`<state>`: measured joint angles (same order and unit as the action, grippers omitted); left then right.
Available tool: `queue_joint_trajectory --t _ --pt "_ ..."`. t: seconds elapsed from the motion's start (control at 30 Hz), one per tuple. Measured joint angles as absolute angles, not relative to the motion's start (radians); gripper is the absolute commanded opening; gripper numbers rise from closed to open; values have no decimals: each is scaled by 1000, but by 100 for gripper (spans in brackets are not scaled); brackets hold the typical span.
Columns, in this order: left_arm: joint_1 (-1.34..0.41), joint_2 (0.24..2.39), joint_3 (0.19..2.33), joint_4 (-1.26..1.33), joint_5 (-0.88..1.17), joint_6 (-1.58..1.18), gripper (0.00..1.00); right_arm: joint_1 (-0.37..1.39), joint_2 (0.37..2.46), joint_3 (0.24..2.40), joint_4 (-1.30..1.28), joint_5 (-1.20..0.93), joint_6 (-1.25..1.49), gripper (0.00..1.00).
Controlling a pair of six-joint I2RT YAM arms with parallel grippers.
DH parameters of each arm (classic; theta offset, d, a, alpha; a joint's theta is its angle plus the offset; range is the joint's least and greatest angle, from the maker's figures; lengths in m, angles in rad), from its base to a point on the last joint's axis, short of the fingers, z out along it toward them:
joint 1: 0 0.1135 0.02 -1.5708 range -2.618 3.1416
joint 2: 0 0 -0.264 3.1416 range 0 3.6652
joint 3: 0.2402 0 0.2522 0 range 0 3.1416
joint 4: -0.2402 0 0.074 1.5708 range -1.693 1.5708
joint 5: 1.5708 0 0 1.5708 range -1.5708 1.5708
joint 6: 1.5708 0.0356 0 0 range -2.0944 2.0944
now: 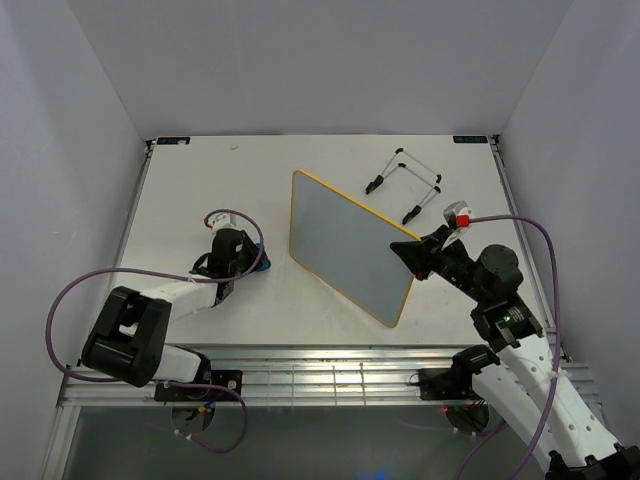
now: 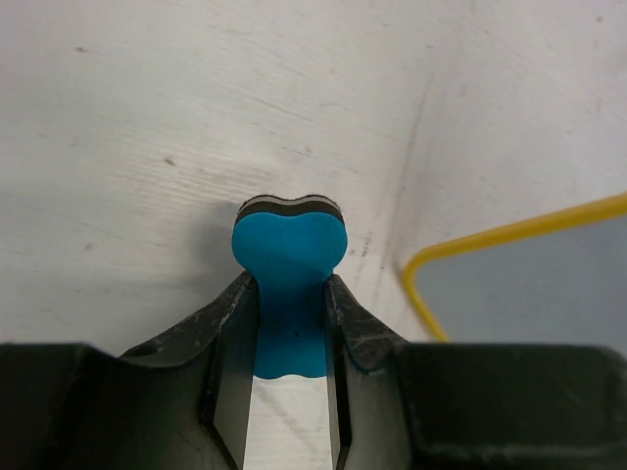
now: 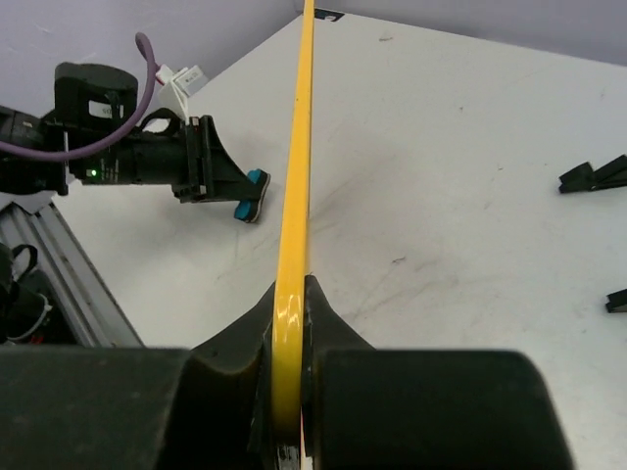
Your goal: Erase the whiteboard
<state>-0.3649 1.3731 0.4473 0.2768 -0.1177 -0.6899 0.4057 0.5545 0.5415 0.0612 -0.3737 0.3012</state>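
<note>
The whiteboard [image 1: 345,245] has a thin yellow frame and a blank pale face, and it stands tilted near the table's middle. My right gripper [image 1: 412,255] is shut on the right edge of its frame. In the right wrist view that yellow edge [image 3: 296,176] runs straight away from between the fingers of the right gripper [image 3: 291,289]. To the left, my left gripper [image 1: 252,258] rests low on the table, shut on a small blue eraser [image 2: 289,264]. The eraser's rounded end sticks out past the left gripper [image 2: 291,286]. A board corner [image 2: 509,235] lies just to its right.
The silver wire stand [image 1: 405,185] lies on the table behind the board, and its feet [image 3: 593,176] show to the right of the right gripper. Grey walls close in three sides. A metal rail [image 1: 330,375] runs along the near edge.
</note>
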Motion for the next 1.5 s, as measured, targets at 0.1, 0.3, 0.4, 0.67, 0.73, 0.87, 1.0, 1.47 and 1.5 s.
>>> queue_joint_trajectory --t 0.1,0.3,0.4,0.67,0.73,0.87,1.0,1.47,1.5 --pt "-320 1386 480 204 -119 -701 0 406 548 571 26 -378 203 8" --pt "-277 1445 538 145 -105 -715 0 406 550 641 -66 -411 51 8" --pt "-274 1514 597 131 -76 -712 2 406 544 656 -96 -413 1 8" --pt "-270 1601 685 116 -17 -687 69 406 463 548 -18 -326 -87 8" --pt "-270 1593 693 121 -5 -675 98 406 466 519 30 -312 -97 8" --pt "-274 1571 693 110 0 -673 98 406 506 508 94 -302 -103 8" --pt "-274 1547 677 89 27 -675 98 406 524 492 147 -279 -80 8" --pt "-304 1249 650 -175 105 -655 98 406 635 518 234 -163 -86 8" --pt "-305 1239 667 -197 108 -644 98 406 648 529 234 -158 -87 8"
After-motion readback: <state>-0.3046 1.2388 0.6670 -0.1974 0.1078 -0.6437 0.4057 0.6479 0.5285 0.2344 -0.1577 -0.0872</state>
